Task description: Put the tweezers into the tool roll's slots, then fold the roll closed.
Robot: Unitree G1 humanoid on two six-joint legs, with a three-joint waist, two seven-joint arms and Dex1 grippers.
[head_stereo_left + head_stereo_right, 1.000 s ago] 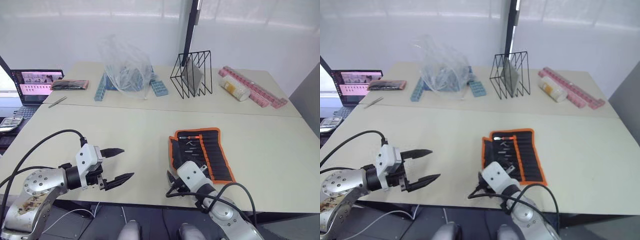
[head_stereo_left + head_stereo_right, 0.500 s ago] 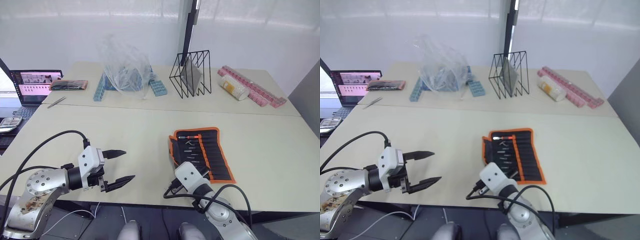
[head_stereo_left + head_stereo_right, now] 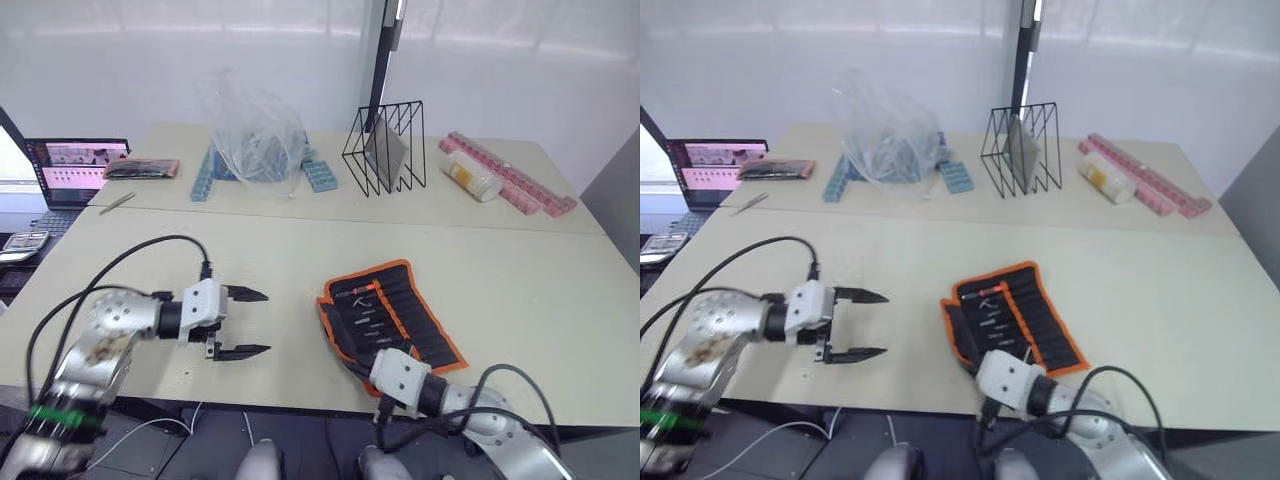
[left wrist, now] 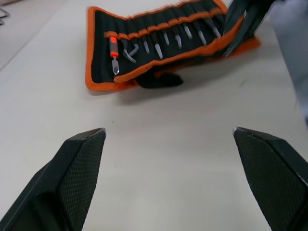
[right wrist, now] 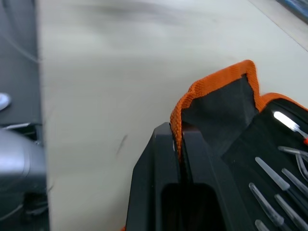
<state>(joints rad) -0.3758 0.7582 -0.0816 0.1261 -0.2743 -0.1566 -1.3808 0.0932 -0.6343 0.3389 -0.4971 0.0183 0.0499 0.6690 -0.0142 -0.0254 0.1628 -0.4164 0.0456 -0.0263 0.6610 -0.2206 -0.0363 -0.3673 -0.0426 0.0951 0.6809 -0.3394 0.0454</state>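
Pinching tool roll (image 3: 392,320) edge, right claw (image 5: 178,144); left claw (image 3: 247,322) spread; slots (image 4: 166,41) filled.

- I see bare table (image 3: 285,255) between my left gripper (image 3: 252,322) and the tool roll (image 3: 390,318).
- Wire rack (image 3: 383,147) and plastic bag (image 3: 252,130) crowd the far side.

One tool roll (image 3: 390,318), one wire rack (image 3: 383,147), and one plastic bag (image 3: 250,125) are counted on the table (image 3: 300,250), one laptop beside it and two grippers over it.
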